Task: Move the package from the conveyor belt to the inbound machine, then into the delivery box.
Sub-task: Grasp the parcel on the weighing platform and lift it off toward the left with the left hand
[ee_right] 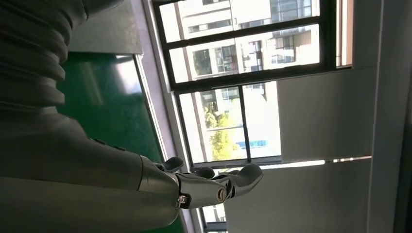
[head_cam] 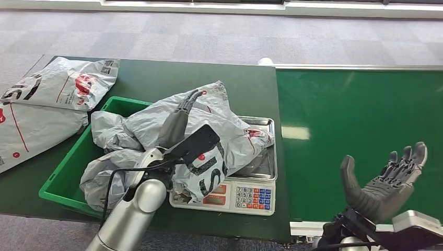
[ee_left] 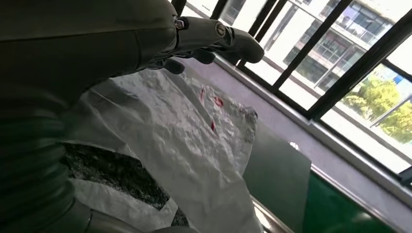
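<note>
Two hands differ: the left hand (head_cam: pixel 180 117) grips the grey package (head_cam: pixel 209 138) over the scale (head_cam: pixel 251 194); the right hand (head_cam: pixel 386 180) hovers, fingers spread, over the conveyor belt (head_cam: pixel 355 120). The left wrist view adds windows (ee_left: pixel 350 53).

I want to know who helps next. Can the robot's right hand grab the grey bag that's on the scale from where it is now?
Probably not without moving. The right hand hangs open over the green conveyor belt, well apart from the grey bag on the scale. Nothing blocks the way, but the left hand already rests on it.
</note>
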Controlling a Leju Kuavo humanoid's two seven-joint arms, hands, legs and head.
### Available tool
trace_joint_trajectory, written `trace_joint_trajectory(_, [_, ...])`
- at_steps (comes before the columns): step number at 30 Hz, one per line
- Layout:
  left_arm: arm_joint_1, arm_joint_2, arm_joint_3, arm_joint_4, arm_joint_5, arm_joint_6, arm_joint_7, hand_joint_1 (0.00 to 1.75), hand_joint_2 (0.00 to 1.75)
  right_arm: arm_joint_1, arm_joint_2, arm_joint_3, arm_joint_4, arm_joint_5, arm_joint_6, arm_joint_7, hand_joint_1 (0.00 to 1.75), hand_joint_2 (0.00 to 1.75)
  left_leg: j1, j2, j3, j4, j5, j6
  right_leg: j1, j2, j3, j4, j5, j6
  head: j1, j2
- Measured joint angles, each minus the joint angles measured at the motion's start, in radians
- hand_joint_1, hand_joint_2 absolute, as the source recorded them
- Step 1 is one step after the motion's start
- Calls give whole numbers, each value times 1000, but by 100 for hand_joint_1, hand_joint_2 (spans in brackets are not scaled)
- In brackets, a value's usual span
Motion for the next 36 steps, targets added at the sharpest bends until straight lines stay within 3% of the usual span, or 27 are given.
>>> trace_joint_trajectory(10, [-116, -93, -90, 419, -165, -18, 117, 2, 175, 32, 15, 30, -25, 78, -1, -4, 0, 175, 0, 0, -1, 0, 0, 1, 0, 0, 0, 0, 0, 0, 0, 0])
trace_joint_trajectory(14, [-133, -105, -93, 490, -201, -42, 136, 171, 175, 32, 18, 33, -27, 78, -2, -4, 0, 175, 0, 0, -1, 0, 1, 1, 0, 0, 0, 0, 0, 0, 0, 0])
trace_joint_trajectory(22, [-147, -107, -90, 584, -352, -92, 194, 175, 175, 36, 35, 48, -36, 85, -3, -4, 0, 175, 0, 0, 1, -1, 0, 1, 0, 0, 3, 0, 0, 0, 0, 0])
trace_joint_trajectory(27, [-132, -97, -43, 557, -379, -72, 172, 175, 175, 39, 37, 48, -40, 81, -3, 6, 0, 175, 0, 1, 2, -1, 1, 0, 2, 1, 4, 0, 0, -1, 0, 0])
trace_joint_trajectory(31, [-77, -73, 32, 419, -311, 29, 70, 175, 175, 47, 36, 48, -40, 68, -3, 4, 0, 175, 0, 1, 0, -1, 4, -2, 3, 1, 1, 1, 2, -2, 0, 0])
trace_joint_trajectory(36, [-17, -16, 107, 86, -180, 189, -59, 175, 175, 76, 36, 48, -42, 73, -4, -1, 0, 175, 1, 1, -4, -2, 5, -3, 4, 2, -3, 1, 3, -3, 0, 0])
